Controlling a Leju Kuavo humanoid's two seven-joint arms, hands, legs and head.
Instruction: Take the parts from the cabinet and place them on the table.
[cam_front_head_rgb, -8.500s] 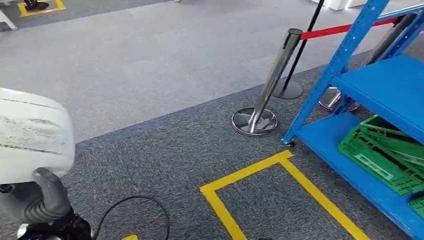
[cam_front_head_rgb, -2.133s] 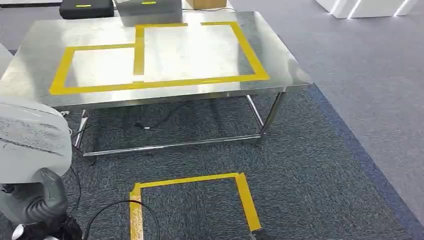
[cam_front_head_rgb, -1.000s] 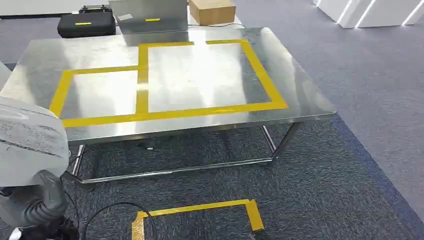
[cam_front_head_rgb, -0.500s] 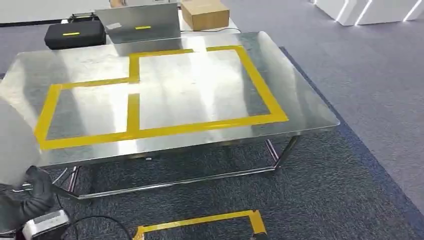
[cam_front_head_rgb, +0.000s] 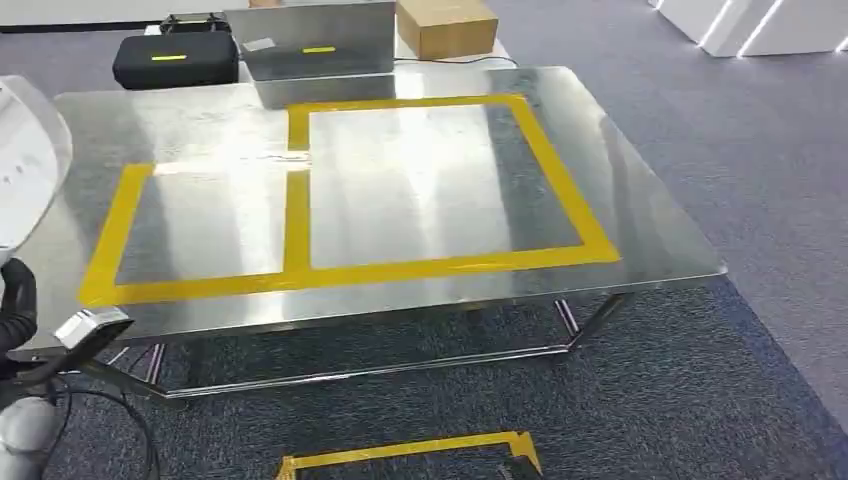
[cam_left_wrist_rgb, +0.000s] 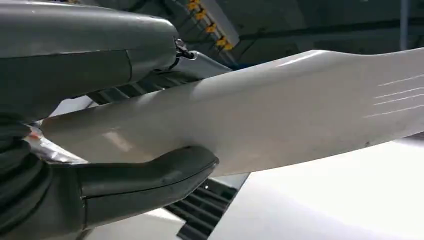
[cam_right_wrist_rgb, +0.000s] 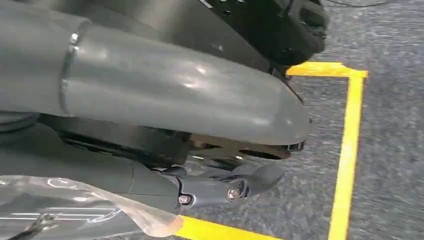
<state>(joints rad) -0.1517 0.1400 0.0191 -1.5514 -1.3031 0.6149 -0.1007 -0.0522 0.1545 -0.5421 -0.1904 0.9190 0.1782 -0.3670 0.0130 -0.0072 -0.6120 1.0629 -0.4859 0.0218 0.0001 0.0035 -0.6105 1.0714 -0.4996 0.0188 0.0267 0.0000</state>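
Observation:
A large white curved part (cam_front_head_rgb: 25, 170) rises at the left edge of the head view, in front of the steel table (cam_front_head_rgb: 650, 240). My left hand (cam_front_head_rgb: 15, 305) holds it from below. In the left wrist view the thumb of my left hand (cam_left_wrist_rgb: 115, 185) presses against the underside of the white part (cam_left_wrist_rgb: 280, 115). The tabletop carries two yellow tape frames (cam_front_head_rgb: 296, 215) with nothing inside them. My right hand (cam_right_wrist_rgb: 165, 100) hangs over the carpet. A clear plastic film (cam_right_wrist_rgb: 85, 210) lies against it, and I cannot tell whether the hand grips it.
Behind the table's far edge sit a black case (cam_front_head_rgb: 175, 60), a grey box (cam_front_head_rgb: 320, 40) and a cardboard box (cam_front_head_rgb: 447, 25). A yellow tape square (cam_front_head_rgb: 410, 455) marks the carpet in front of the table. A black cable (cam_front_head_rgb: 130, 420) loops at lower left.
The camera has turned away from the blue rack and closed in on the table. The white part has risen from the lower left to the upper left of the head view.

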